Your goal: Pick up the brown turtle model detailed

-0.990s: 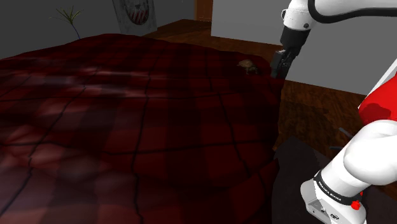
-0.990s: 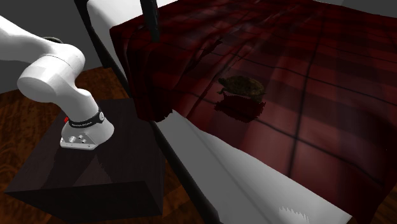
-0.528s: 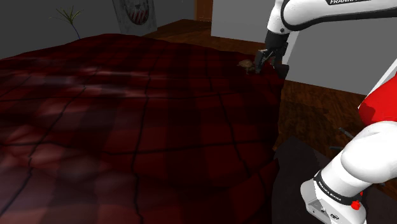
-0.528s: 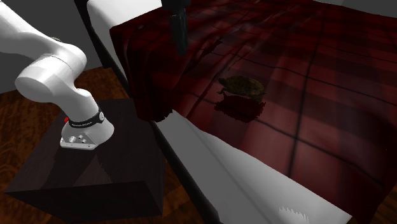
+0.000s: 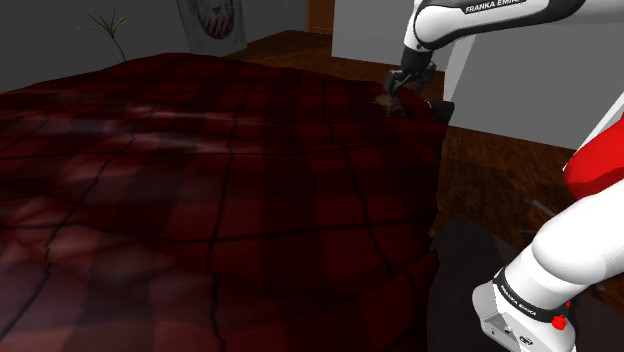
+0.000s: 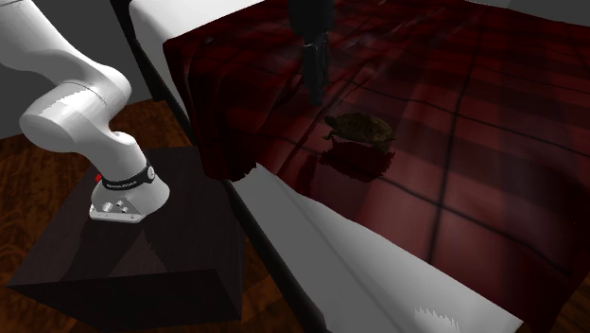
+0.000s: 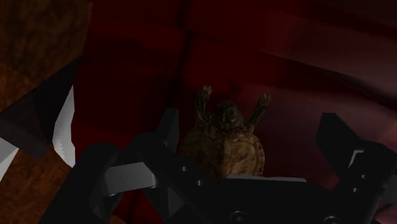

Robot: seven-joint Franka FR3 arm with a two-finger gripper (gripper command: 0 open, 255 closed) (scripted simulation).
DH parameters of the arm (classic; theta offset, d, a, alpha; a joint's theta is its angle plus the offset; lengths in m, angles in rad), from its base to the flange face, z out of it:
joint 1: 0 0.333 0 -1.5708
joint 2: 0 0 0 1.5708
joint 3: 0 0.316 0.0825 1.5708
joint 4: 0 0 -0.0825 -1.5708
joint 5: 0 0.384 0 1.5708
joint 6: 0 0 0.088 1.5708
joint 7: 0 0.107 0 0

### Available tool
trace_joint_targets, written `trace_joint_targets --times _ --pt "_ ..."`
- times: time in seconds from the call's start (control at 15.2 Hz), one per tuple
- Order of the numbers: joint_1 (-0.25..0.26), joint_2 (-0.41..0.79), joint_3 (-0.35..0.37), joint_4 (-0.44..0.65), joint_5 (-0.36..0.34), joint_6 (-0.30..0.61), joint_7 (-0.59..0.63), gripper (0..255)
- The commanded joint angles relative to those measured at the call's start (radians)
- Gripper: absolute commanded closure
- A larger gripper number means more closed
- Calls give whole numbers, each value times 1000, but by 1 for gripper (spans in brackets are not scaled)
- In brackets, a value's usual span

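Note:
The brown turtle model [image 7: 222,147] lies on the dark red plaid blanket [image 5: 200,200], close to the bed's corner nearest the arm. It looks small in the shoulder view [image 5: 386,102] and has a domed shell in the second exterior view [image 6: 360,128]. My black gripper [image 5: 397,88] hangs just above it, slightly toward the bed edge [image 6: 315,93]. In the wrist view the gripper [image 7: 251,130] is open. The turtle sits low between the fingers [image 7: 167,132], nearer one of them, and neither grips it.
The blanket drapes over the bed corner [image 6: 222,123] beside my dark stand [image 6: 132,255]. A white bed side [image 6: 359,274] runs along the wooden floor [image 5: 500,170]. A plant [image 5: 110,25] and a wall picture [image 5: 212,20] stand beyond the bed.
The gripper has swung from beside the bed corner inward over the blanket, stopping just above the turtle. The turtle has not moved.

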Motion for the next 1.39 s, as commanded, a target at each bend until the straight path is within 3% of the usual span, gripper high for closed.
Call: trace_joint_targets --times 0.0,0.13,0.73,0.79,1.32 --pt "-15 61 -8 41 -7 35 33 0" --pt "-24 98 -14 72 -10 50 50 0" --pt "-26 115 -16 -12 -19 150 66 0" --pt "-26 114 -16 -13 -19 150 65 255" --pt "-26 114 -16 -14 -19 150 65 255"
